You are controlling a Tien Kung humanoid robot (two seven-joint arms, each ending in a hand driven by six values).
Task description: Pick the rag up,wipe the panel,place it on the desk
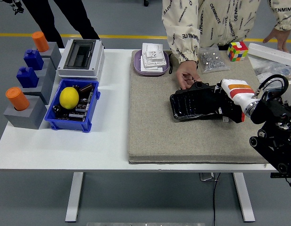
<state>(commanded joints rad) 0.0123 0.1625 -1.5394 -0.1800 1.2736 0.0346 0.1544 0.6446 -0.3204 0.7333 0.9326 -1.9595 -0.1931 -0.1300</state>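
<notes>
The right hand comes in from three o'clock and lies over the right end of the black panel, which sits on the grey mat right of centre. The rag cannot be told apart from the dark hand and the dark panel, and I cannot tell whether the fingers are curled on it or spread flat. A person's hand rests at the panel's twelve o'clock edge, seemingly steadying it.

The chief risk, in my judgement, is the panel sliding or tipping under the wiping push if that steadying hand lets go. The robot's fingers could also brush the person's hand, since the two are just beside each other. A loosely held rag could bunch up or be left on the panel rather than on the worktop.
</notes>
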